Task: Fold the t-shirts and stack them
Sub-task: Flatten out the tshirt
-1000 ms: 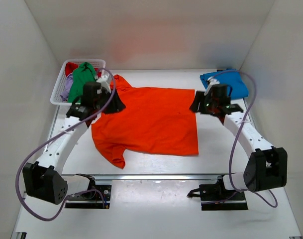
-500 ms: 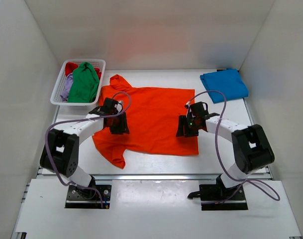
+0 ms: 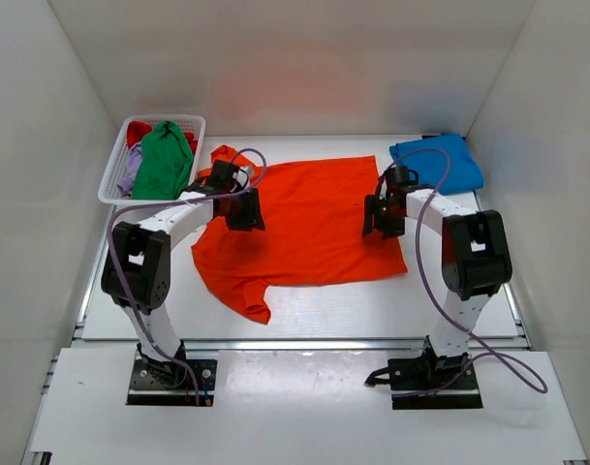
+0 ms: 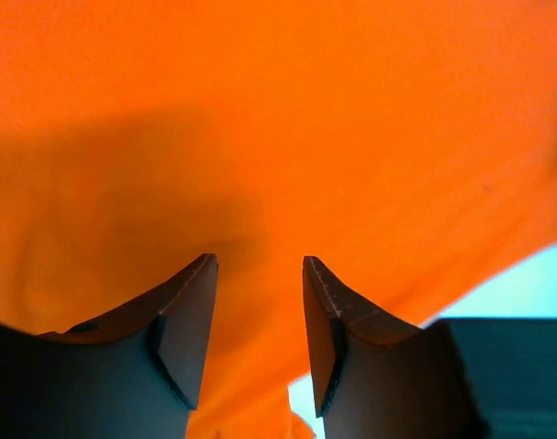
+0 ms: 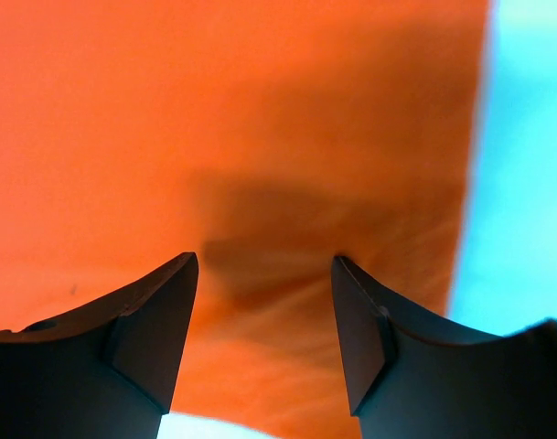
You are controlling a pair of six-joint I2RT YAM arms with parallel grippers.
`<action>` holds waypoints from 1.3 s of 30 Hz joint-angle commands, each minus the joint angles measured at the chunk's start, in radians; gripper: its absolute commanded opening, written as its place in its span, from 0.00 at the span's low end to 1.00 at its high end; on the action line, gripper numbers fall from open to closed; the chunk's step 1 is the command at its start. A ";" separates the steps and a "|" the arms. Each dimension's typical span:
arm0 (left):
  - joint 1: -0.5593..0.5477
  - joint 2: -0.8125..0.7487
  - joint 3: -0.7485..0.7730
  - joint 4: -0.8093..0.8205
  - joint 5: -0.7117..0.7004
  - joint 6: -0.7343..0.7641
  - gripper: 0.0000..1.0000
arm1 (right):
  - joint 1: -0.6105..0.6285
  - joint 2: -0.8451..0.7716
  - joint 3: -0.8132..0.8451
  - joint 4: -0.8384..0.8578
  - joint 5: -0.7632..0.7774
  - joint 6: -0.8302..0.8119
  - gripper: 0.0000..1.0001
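Moved: orange t-shirt (image 3: 309, 223) has slid toward the upper right vs. half a sec ago; both arms went w/ it.
Shirt now: spread mid-frame on the worktop (image 3: 324, 310), one sleeve at lower left, collar end bunched at upper left (close to the basket (image 3: 139, 201)).
L side: left hand (image 4: 259, 262) over the shirt's left part, fingers apart, cloth showing btw them.
R side: right hand (image 5: 264, 260) at the shirt's right edge, fingers apart too; cloth wrinkled btw the tips.
Upper right: blue t-shirt (image 3: 440, 165), folded.
Upper left: basket w/ green t-shirt (image 3: 164, 160) on top, red t-shirt (image 3: 138, 131) and lilac t-shirt (image 3: 130, 177) beside it.
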 commanded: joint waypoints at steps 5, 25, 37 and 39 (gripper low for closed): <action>-0.041 -0.357 -0.203 -0.055 0.107 -0.031 0.41 | -0.005 0.096 0.153 -0.065 0.060 -0.072 0.58; -0.167 -0.884 -0.963 0.150 -0.045 -0.436 0.43 | 0.032 0.113 0.167 -0.046 0.064 -0.065 0.58; -0.215 -0.694 -0.909 0.201 -0.097 -0.402 0.11 | 0.023 0.110 0.170 -0.043 0.055 -0.069 0.58; -0.215 -0.678 -0.871 0.167 -0.082 -0.370 0.00 | 0.021 0.107 0.166 -0.043 0.057 -0.072 0.58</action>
